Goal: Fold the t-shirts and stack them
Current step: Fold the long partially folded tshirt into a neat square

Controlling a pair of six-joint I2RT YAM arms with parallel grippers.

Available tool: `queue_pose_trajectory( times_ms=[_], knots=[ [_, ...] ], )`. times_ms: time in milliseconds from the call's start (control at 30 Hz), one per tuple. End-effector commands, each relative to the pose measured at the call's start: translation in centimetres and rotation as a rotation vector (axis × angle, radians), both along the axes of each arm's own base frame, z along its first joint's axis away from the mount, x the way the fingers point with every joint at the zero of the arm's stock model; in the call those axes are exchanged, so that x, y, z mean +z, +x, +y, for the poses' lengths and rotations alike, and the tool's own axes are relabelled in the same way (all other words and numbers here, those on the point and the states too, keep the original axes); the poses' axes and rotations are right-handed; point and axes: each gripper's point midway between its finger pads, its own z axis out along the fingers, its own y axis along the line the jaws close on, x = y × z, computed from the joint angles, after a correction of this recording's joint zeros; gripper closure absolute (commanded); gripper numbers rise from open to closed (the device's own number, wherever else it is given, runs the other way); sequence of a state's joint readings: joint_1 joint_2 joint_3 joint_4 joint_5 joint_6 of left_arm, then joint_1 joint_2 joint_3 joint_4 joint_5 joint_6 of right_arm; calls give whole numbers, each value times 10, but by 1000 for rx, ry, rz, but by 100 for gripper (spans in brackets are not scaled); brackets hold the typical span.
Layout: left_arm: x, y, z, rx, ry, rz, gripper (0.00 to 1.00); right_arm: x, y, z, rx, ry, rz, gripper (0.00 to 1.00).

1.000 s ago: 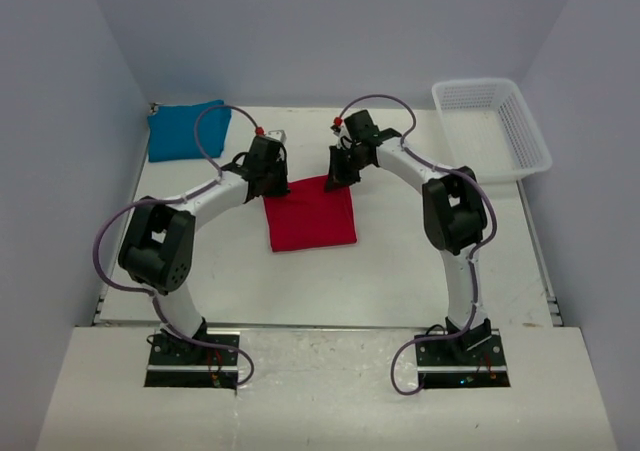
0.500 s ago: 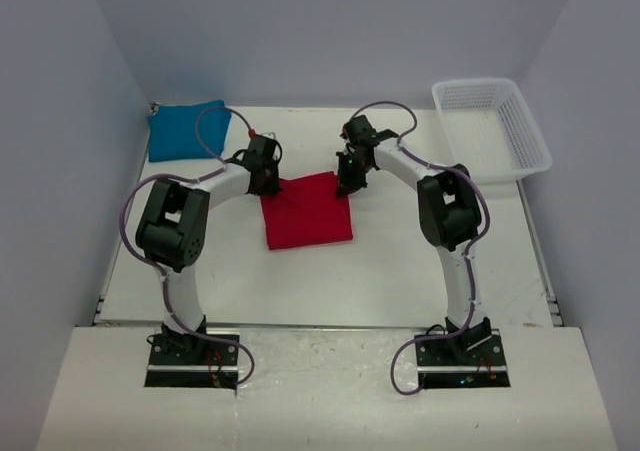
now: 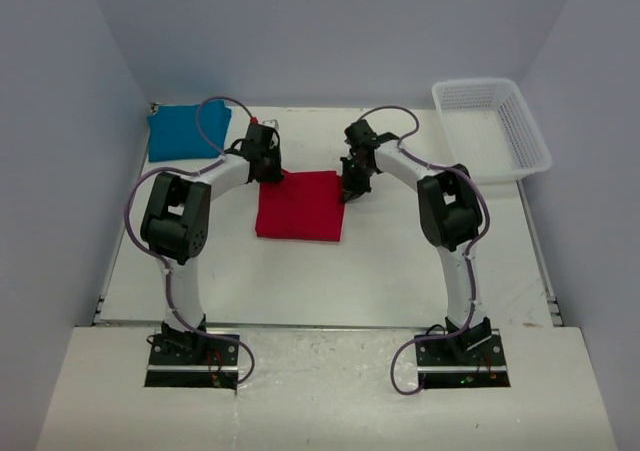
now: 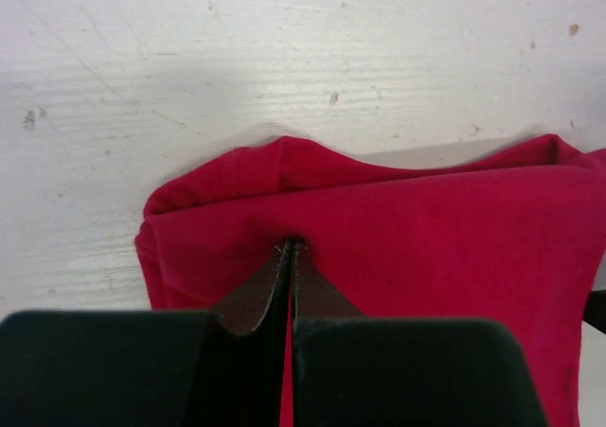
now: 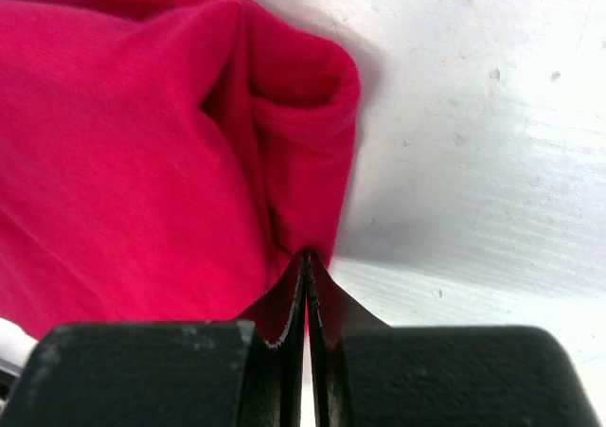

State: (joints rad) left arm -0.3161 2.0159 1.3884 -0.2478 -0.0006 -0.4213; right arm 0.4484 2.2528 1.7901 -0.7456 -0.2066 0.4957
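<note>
Corners of folded red t-shirt (image 3: 298, 209), centre of desk (image 3: 400, 261), are clamped by my left pincer (image 4: 289, 247) and right pincer (image 5: 305, 257).

Red t-shirt (image 3: 298, 209), overhead: I can't see its two far corners; the left gripper (image 3: 270, 169) and right gripper (image 3: 349, 189) cover them.
Gripper tips, overhead: too small for me to read.
Left wrist view: the shirt runs off the right and bottom edges, and my fingers (image 4: 248, 299) hide its near part.
Right wrist view: the shirt is cut by the top and left edges.
Teal-blue t-shirt (image 3: 180, 131): the cable (image 3: 198, 129) crosses it, and its folds are too small to tell.
</note>
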Motion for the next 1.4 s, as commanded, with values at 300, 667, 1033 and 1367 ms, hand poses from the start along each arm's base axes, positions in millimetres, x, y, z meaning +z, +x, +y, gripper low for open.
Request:
queue_pose_trajectory(
  times_ms=[300, 667, 1033, 1367],
  knots=[
    [89, -36, -11, -32, -109, -161, 100, 81, -7, -4, 58, 82, -189, 100],
    [51, -102, 11, 72, -62, -62, 100, 61, -66, 40, 168, 340, -68, 100],
    [-9, -120, 19, 78, -3, 50, 100, 22, -92, 42, 133, 355, 42, 100],
    [-32, -141, 20, 57, 27, 101, 100, -26, -116, 18, 12, 209, 133, 100]
  ],
)
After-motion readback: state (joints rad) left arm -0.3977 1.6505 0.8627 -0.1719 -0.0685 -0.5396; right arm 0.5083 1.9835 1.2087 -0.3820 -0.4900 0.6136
